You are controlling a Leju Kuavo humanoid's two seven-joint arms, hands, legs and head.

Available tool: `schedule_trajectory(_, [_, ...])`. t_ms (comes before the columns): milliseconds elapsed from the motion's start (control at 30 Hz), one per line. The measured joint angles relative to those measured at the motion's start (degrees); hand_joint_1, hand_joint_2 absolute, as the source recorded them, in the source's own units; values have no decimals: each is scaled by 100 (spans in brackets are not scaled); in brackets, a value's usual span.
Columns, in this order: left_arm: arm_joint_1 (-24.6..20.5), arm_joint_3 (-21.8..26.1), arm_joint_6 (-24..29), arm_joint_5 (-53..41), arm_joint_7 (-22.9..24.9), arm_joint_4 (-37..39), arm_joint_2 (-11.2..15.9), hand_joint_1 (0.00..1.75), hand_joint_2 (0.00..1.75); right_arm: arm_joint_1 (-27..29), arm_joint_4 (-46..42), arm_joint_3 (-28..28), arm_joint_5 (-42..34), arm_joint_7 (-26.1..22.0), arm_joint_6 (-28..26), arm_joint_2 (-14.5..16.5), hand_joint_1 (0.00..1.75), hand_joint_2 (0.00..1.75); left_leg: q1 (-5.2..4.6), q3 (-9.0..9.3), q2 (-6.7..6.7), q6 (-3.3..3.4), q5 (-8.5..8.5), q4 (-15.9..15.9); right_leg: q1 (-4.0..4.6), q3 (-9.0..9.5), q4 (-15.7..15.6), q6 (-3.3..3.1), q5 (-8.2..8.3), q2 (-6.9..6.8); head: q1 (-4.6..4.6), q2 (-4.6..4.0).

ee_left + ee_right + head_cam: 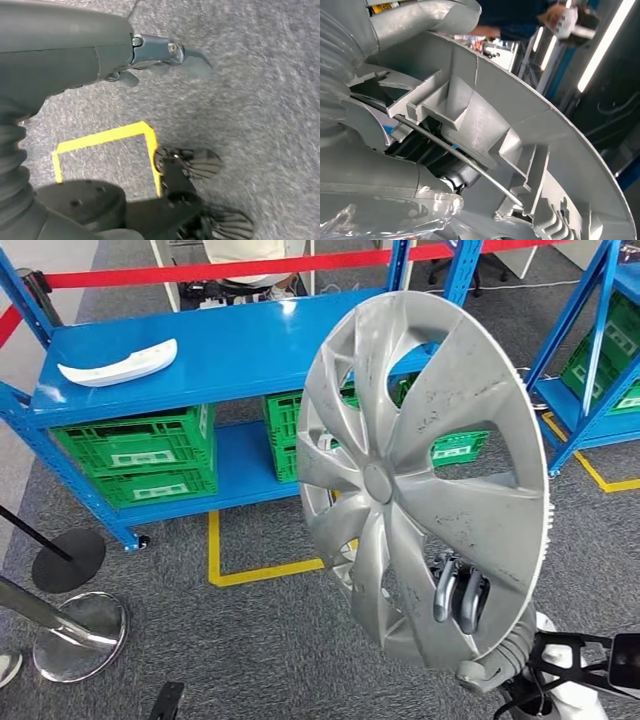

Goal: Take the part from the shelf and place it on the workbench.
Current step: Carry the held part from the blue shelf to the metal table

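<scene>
A large silver hubcap (423, 475), scuffed and with curved spokes, hangs tilted in the air in front of me in the head view. My right hand (460, 600) grips it at its lower rim, the dark fingers (445, 590) hooked through one of its openings. The right wrist view shows my right hand (376, 175) against the ribbed back of the hubcap (531, 125), with a wire ring running along the clips. My left hand (177, 180) hangs over the grey carpet, its fingers apart and holding nothing.
A blue shelf (226, 350) stands behind the hubcap, with a white curved part (121, 365) on top and green crates (151, 455) below. Another blue shelf (596, 340) is at the right. Two stanchion bases (79, 635) stand at the left, and yellow tape (256, 570) marks the floor.
</scene>
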Motion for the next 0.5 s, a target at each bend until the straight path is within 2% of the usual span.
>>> schedule_trajectory(33, [5,0,1,1,1,1,-1,0,175,5,0,2,0,0,1,-1,175,175,10,-71,12,42,72,-7,-7,-72,182,33,-227,4,9,0])
schedule_trajectory(67, [4,0,1,1,1,1,3,0,175,8,1,3,0,0,2,-3,175,175,13,-146,19,70,144,-5,-15,-157,475,59,-536,5,17,0])
schedule_trajectory(100, [4,0,1,1,2,1,3,0,175,8,2,4,1,1,3,-3,175,175,11,-234,20,87,217,-2,-19,-243,860,83,-838,5,30,0])
schedule_trajectory(133, [2,0,1,1,2,1,2,0,175,8,2,6,1,1,3,-4,175,175,10,-326,22,88,293,1,-22,-294,1247,102,-1033,5,33,0])
schedule_trajectory(167, [2,0,0,1,2,1,1,0,175,9,4,7,1,1,3,-4,175,175,9,-420,23,84,368,4,-23,-294,1525,113,-1072,5,35,0])
schedule_trajectory(200, [2,0,-1,1,2,1,0,0,175,8,5,8,1,1,3,-4,175,175,8,-515,24,75,442,8,-26,-223,1648,119,-980,5,36,0])
schedule_trajectory(233, [2,0,-1,1,2,1,-1,0,175,7,6,8,1,1,2,-4,175,175,9,-608,25,60,516,11,-31,-55,1571,121,-808,4,35,0])
schedule_trajectory(267, [0,0,0,1,2,0,-2,0,175,4,6,8,1,1,2,-4,175,175,9,-691,23,39,588,17,-38,224,1289,118,-667,4,36,0])
schedule_trajectory(300, [-1,0,0,1,2,-1,-1,0,175,-3,5,9,1,2,2,-4,175,175,2,-758,18,13,654,24,-43,584,857,113,-659,4,37,0])
schedule_trajectory(333, [-2,0,0,1,2,-1,-1,0,175,-11,3,9,1,2,2,-4,175,175,-5,-806,13,-17,712,35,-43,917,408,92,-735,12,32,0])
schedule_trajectory(367, [-4,0,0,1,2,-2,0,0,175,-15,1,10,0,1,2,-4,175,175,-13,-828,8,-49,766,41,-37,1143,59,61,-848,18,28,0])
schedule_trajectory(400, [-4,0,0,1,2,-2,1,0,175,-20,0,10,-1,0,2,-4,175,175,-14,-841,6,-83,813,38,-21,1243,-132,18,-943,25,29,1])
schedule_trajectory(467, [4,0,0,1,1,-2,2,0,175,-20,-1,10,-2,-3,2,-4,175,175,5,-863,5,-154,868,32,-5,1158,-158,-102,-905,23,30,1])
schedule_trajectory(500, [17,0,0,1,1,-2,4,0,175,-20,0,11,-2,-2,2,-4,175,175,16,-897,4,-189,778,82,-4,1105,-147,-163,-855,18,27,1])
